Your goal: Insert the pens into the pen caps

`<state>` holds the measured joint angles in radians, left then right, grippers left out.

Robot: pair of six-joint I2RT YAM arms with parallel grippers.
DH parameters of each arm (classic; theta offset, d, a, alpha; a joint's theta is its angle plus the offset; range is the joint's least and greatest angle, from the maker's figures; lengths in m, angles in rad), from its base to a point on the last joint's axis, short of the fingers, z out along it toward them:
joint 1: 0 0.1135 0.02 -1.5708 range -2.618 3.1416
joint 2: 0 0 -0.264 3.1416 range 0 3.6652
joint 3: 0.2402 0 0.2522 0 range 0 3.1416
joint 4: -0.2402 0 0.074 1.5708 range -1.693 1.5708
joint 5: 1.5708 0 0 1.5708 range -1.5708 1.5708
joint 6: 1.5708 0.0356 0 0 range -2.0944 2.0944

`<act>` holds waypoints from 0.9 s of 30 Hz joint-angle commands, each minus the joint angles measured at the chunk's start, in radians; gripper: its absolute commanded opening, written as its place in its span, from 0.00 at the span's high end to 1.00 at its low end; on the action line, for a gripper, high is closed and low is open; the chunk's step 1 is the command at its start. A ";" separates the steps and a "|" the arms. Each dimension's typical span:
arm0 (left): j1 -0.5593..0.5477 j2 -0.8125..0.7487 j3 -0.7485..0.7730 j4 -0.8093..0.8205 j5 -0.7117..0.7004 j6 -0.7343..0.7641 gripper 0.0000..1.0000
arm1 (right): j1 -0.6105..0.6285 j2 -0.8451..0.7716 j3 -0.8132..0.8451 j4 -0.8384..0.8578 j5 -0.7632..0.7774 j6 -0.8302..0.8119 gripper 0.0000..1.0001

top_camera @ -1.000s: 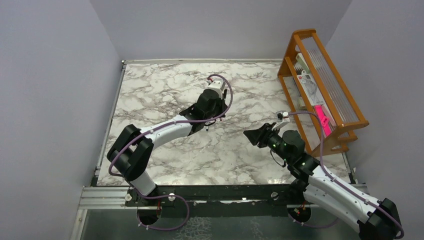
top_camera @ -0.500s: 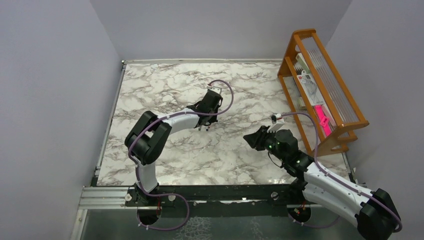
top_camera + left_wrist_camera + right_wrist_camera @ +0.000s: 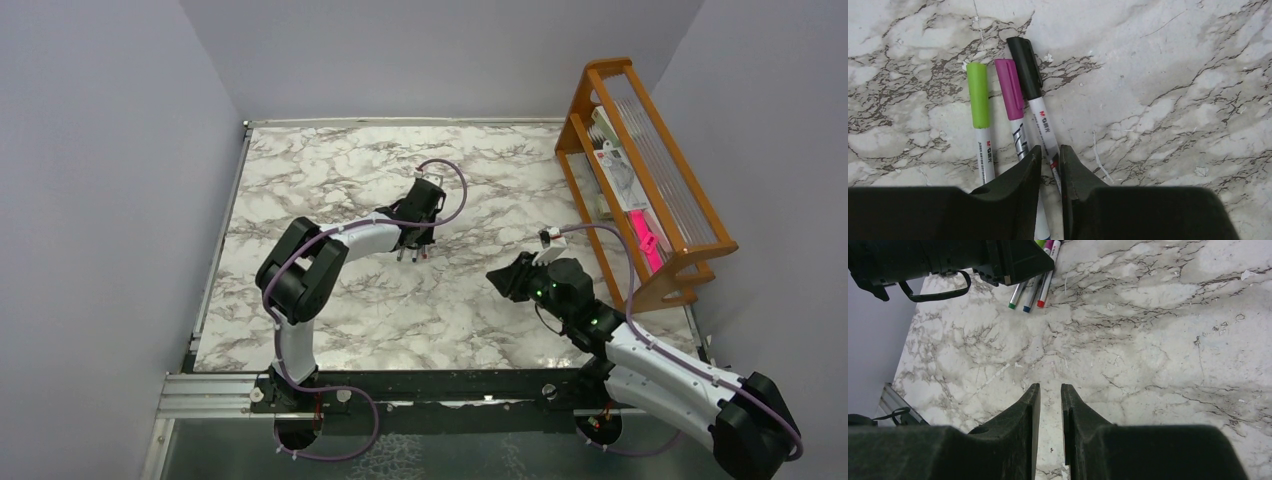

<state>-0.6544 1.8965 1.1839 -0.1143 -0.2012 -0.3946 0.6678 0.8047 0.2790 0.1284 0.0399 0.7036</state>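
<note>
The left hand [image 3: 1050, 148] has dropped; clenched, seemingly empty, it hovers over three capped pens [image 3: 1018, 135] on the counter [image 3: 1173, 100], caps [image 3: 1009, 87] toward twelve o'clock. Right hand [image 3: 1050, 386] clenched. Light, slick barrels: pinch mid-length.

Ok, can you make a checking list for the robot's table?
Surface: marble table, white with grey veins.
Job's things: three pens lying side by side, green cap, magenta cap and black cap already on.
Clutter: wooden rack at the right edge, holding a pink item.
Grippers: left fingers closed together over the pens; right fingers closed together, holding nothing.
Cables: purple cable looping at each wrist.
Surroundings: plain grey walls.
</note>
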 commanded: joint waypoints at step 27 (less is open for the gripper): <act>0.004 -0.426 -0.137 0.083 0.086 -0.007 0.66 | 0.003 0.059 0.203 -0.088 0.003 -0.184 0.27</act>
<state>-0.6544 1.5433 1.0931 -0.0635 -0.1501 -0.3939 0.6678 0.8749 0.4419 0.0853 0.0402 0.5785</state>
